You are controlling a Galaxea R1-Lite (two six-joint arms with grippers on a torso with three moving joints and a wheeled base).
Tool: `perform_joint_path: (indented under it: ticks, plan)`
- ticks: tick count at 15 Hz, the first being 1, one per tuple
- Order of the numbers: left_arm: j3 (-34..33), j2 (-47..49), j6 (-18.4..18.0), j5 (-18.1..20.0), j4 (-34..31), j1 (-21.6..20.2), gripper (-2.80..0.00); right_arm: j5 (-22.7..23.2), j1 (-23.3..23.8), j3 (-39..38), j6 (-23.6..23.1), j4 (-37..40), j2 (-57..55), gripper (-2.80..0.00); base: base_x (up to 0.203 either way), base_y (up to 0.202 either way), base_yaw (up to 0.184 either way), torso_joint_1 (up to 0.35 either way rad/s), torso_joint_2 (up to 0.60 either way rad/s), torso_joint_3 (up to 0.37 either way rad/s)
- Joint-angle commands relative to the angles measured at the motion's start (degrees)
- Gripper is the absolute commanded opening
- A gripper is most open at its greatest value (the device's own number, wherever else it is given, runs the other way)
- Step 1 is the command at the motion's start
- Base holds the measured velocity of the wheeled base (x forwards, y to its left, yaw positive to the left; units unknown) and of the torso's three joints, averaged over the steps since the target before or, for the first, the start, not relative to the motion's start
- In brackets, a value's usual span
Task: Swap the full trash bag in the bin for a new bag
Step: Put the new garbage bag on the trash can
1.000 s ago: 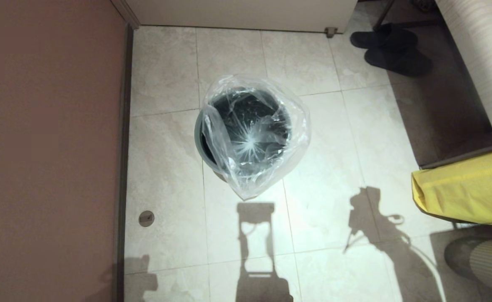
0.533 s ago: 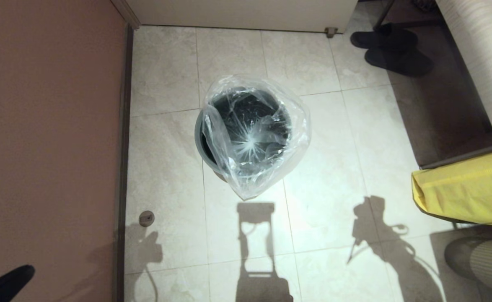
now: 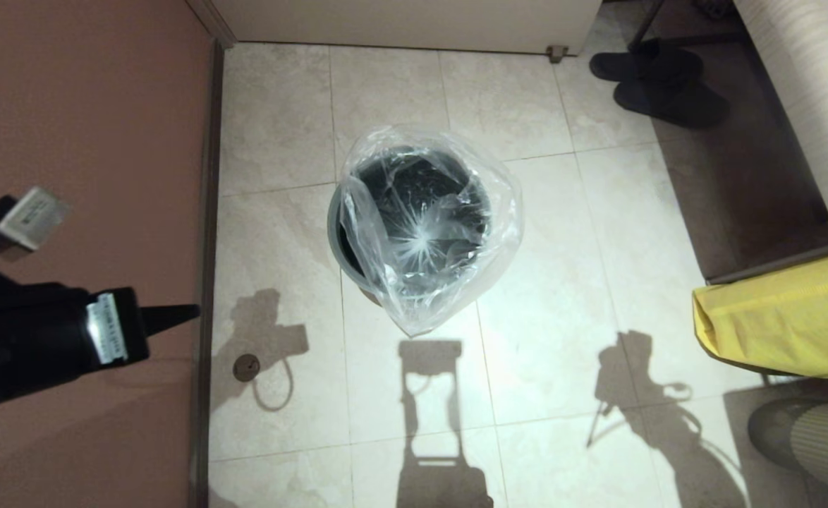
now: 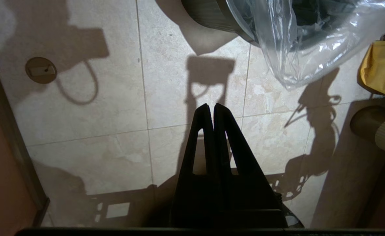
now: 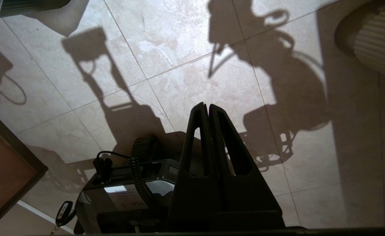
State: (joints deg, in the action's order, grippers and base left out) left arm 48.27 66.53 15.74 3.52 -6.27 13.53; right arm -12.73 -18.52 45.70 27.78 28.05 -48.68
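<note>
The dark grey bin stands on the tiled floor in the middle of the head view. The clear new bag is draped loosely over it. Its star-gathered seal sits in the opening, and its edge hangs past the near and right rim while the left rim is bare. My left gripper is up at the left by the wall, well short of the bin, shut and empty. The left wrist view shows its closed gripper above bare tiles, with the bin and bag ahead. My right gripper is shut, high over the floor.
A brown wall runs along the left. A yellow sack lies at the right beside a ribbed cylinder. Dark slippers sit at the far right. A round floor fitting is near the wall. The robot base is below the right gripper.
My left arm has come up into the head view from the lower left corner, rising along the wall. The bin and bag have not moved.
</note>
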Motion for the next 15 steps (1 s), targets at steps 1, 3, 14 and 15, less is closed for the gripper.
perform_joint_path:
  ticks: [1,3,14,15]
  plan:
    - [6.3,11.1,1.6,-4.8,-1.5,5.1,-2.8,-0.1,0.0,0.1,0.1,0.2,0.6,-2.8,0.0,0.0,0.0,0.0,0.0,0.0]
    - [13.6,18.1,2.9,-8.6,-3.1,8.7,-2.8,-0.1,0.0,0.1,0.1,0.2,0.5,-2.8,0.0,0.0,0.0,0.0,0.0,0.0]
    - [42.7,41.8,2.5,-15.5,-3.9,8.8,-2.8,1.1,-0.3,-0.3,0.1,-0.2,-1.6,-2.8,0.0,0.0,0.0,0.0,0.0,0.0]
    - [44.2,42.4,2.6,-15.6,-3.9,8.9,-2.8,1.2,-0.3,-0.4,0.1,-0.2,-2.0,-2.8,0.0,0.0,0.0,0.0,0.0,0.0]
